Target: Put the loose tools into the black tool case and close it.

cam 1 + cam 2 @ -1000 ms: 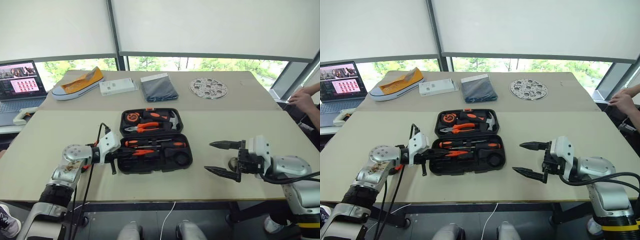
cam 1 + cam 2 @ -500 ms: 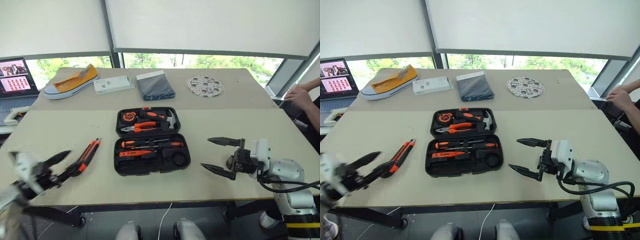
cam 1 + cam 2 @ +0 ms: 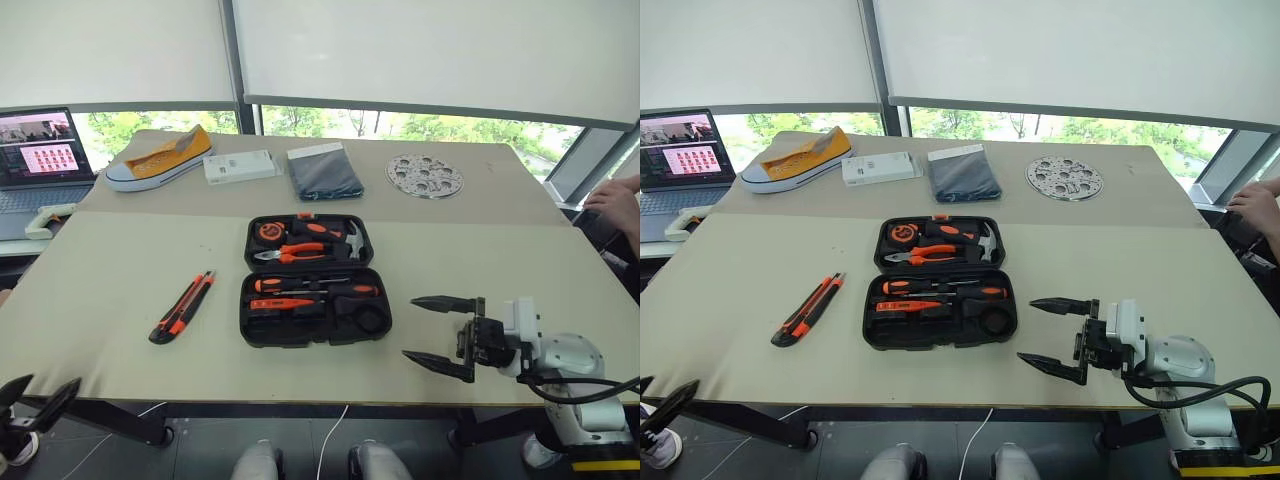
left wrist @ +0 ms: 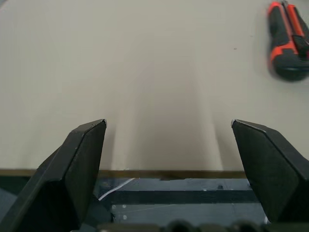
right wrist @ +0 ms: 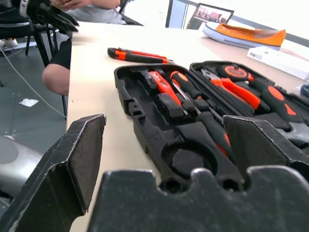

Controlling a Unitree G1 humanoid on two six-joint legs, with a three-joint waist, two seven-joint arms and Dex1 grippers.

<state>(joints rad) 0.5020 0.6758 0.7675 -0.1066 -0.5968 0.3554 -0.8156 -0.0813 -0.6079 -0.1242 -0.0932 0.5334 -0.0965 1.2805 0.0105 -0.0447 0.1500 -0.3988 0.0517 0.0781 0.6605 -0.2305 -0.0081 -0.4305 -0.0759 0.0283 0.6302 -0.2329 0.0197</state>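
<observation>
Nearest, at the table's (image 3: 90, 300) front left corner, left hand (image 3: 38, 393) spread wide, empty, hanging off the edge. Right hand (image 3: 443, 331) over the front right, fingers wide apart, gripping nothing, pointing at the black tool case (image 3: 314, 279). Case lying open mid-table, screwdrivers seated in its near half. Orange-black utility knife (image 3: 183, 306) loose on the table, left of the case, clear of both hands

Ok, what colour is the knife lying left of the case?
Orange and black; the utility knife shows best in the left eye view.
</observation>
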